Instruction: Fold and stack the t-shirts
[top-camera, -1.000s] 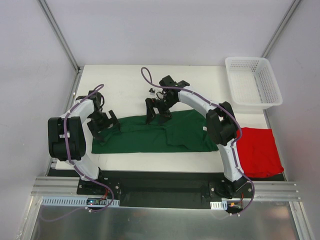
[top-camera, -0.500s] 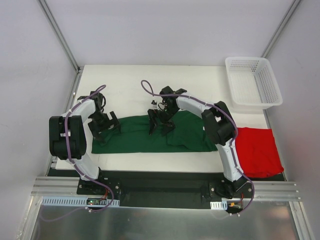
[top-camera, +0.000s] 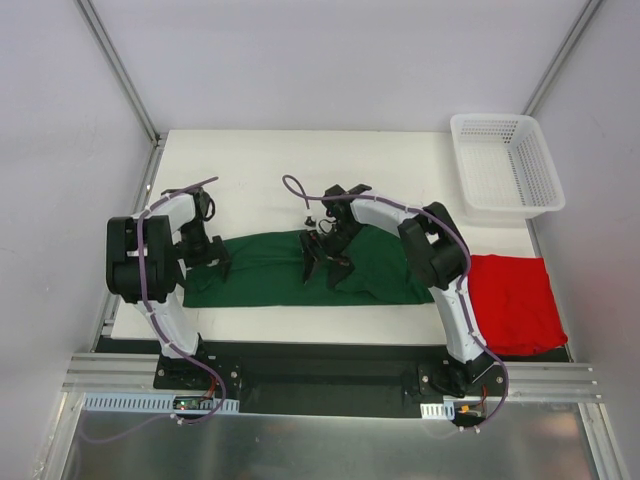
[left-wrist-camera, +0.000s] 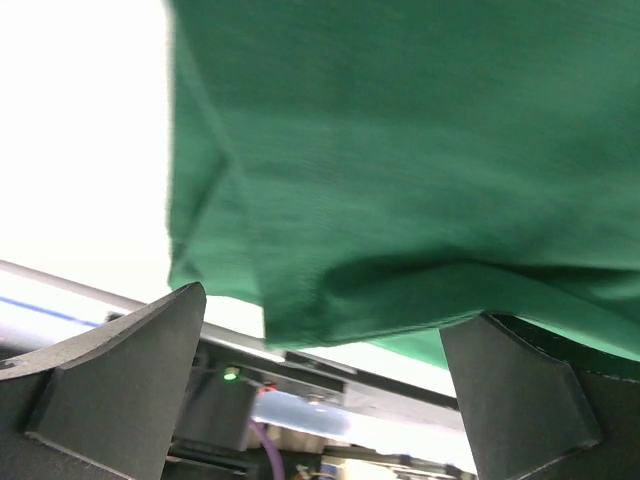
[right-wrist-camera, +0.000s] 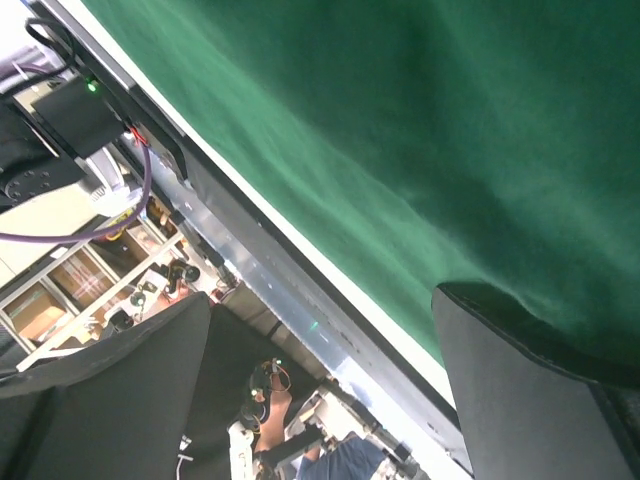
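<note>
So, starting with the left gripper: in its wrist view we see the two fingers spread wide, with nothing pinched between them. The green t-shirt fills the frame just beyond them. A bunched fold of its edge seems to lie on the tip of the right-hand finger, but that bit is blurry, so we can't say for sure it touches. From above, this gripper points down at the left end of the shirt.

The right gripper is in much the same state, with its fingers far apart and not gripping anything. Green cloth covers most of its view and comes right up to one fingertip. In the top view it sits low over the middle of the shirt.

The green t-shirt itself lies as a long strip running left to right across the near half of the table. Its right half has an extra layer folded over it.

Further out, a red t-shirt lies folded flat at the near right corner. It's just beside the right end of the green one, and the right arm rises between them. A white basket sits at the far right corner, well apart from both grippers.
</note>
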